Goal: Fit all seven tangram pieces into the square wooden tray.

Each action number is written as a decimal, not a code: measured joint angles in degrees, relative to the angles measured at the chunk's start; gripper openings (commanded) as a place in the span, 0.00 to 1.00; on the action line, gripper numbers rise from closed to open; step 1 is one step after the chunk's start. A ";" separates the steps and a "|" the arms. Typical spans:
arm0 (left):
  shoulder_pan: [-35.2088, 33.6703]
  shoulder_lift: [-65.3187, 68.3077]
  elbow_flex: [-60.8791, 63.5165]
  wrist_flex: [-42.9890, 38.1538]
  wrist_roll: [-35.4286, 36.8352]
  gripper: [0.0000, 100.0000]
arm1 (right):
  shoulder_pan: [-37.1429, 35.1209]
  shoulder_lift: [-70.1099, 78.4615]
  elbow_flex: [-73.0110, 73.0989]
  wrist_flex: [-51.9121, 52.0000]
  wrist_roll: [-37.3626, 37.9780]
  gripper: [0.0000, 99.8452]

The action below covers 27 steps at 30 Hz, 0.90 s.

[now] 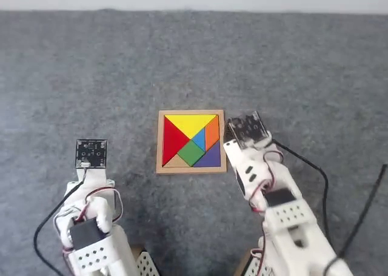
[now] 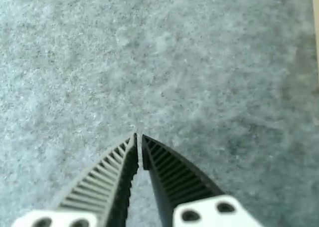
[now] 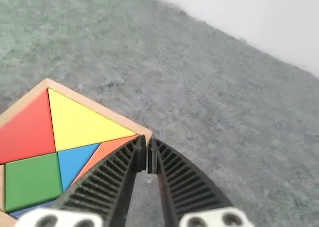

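Overhead, the square wooden tray lies at the centre of the frame on grey felt, and its coloured tangram pieces form a tight square inside the rim. The yellow triangle spans the top. The red triangle fills the left side, and the green square sits at the middle, standing on one corner. The blue triangle is just above the green square, with the orange piece along the right side and the purple triangle at the lower right. A wood-coloured triangle shows in the lower left corner; whether it is a piece or bare tray floor cannot be told.

The right arm rises from the lower right of the frame, and its head is just beside the tray's right edge, near the upper right corner. In its wrist view the right gripper has its ribbed jaws pressed together with only a slit between them, gripping nothing, and its tips sit at the tray's rim beside the orange piece.

The left arm stands at the lower left, well apart from the tray. The left gripper is likewise closed to a narrow slit and holds nothing, over the felt.
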 measured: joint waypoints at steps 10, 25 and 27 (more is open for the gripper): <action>-0.09 0.00 0.00 0.00 0.00 0.01 | 10.73 -27.96 10.37 8.53 0.09 0.02; -0.09 0.00 0.00 0.00 0.00 0.01 | 23.30 -50.20 10.20 57.41 0.26 0.02; -0.09 0.00 0.00 0.00 0.00 0.01 | 24.97 -50.55 10.20 61.19 0.26 0.02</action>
